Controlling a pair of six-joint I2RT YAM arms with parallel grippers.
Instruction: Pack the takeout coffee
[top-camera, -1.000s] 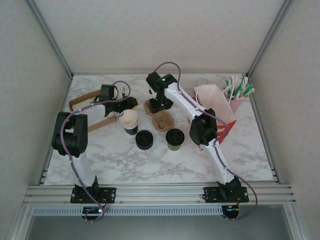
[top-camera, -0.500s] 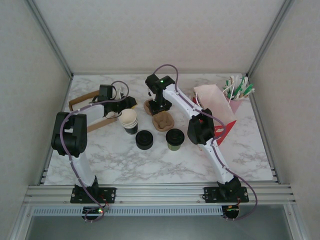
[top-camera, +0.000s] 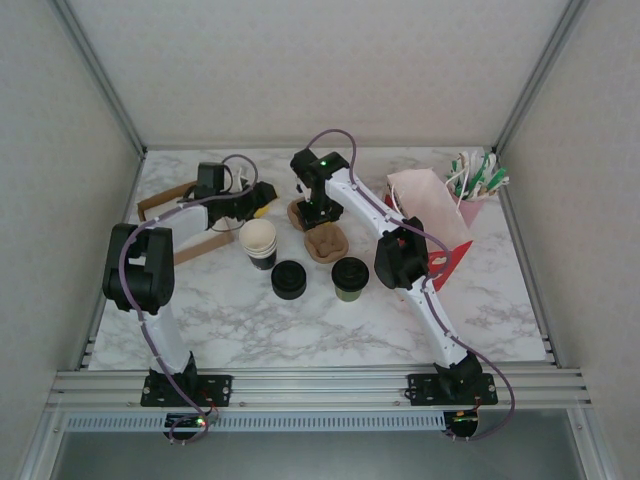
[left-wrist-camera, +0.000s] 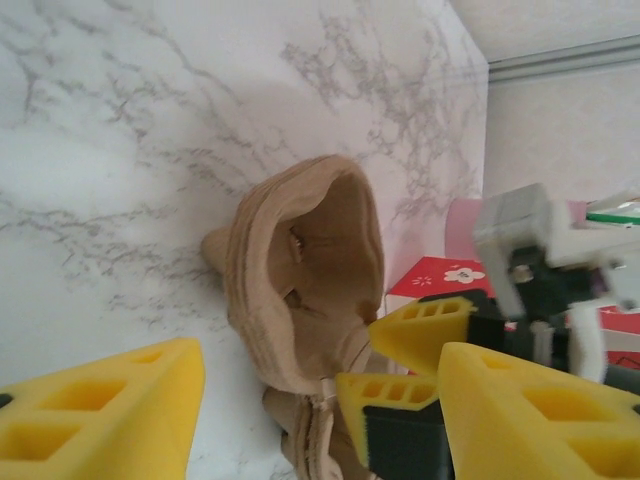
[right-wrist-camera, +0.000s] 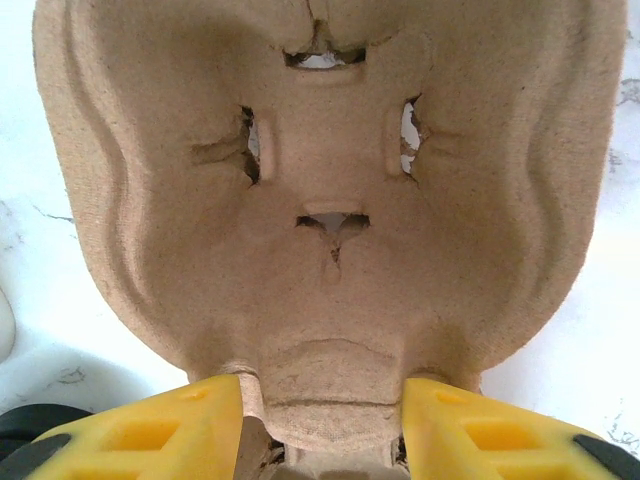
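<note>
Top external: coffee not yet in the carrier

The takeout coffee (top-camera: 350, 278) stands upright on the marble table (top-camera: 250, 320), lid on, near the middle and free of both arms. Nothing touches it. The pulp carrier (top-camera: 325, 243) lies close by at its 11 o'clock, apart from the cup, and in the right wrist view the well is bare, so the cup has not been seated. At the coffee's 9 o'clock sit loose black lids (top-camera: 288, 279), and at its 10 o'clock is the stack of lidless cups (top-camera: 259, 243). A pink bag (top-camera: 420, 195) stands further off at 2 o'clock.

The right gripper (right-wrist-camera: 322, 425) is at the carrier. Its yellow fingers (right-wrist-camera: 150, 435) bear on either side of the narrow waist of the tray, between its two wells, and look to be pinching it. The left gripper (top-camera: 255, 202) hovers at 10 o'clock from the carrier, beyond the cup stack, with its jaws spread wide and nothing between them.

As I judge it, the work is in its early part. The carrier is in hand, perhaps being steadied or placed, while the coffee itself waits. What remains is to grasp the cup, set it down into a well of the carrier, and possibly move the carrier to the bag, though the frames do not say whether the bag is part of the packing.
</note>
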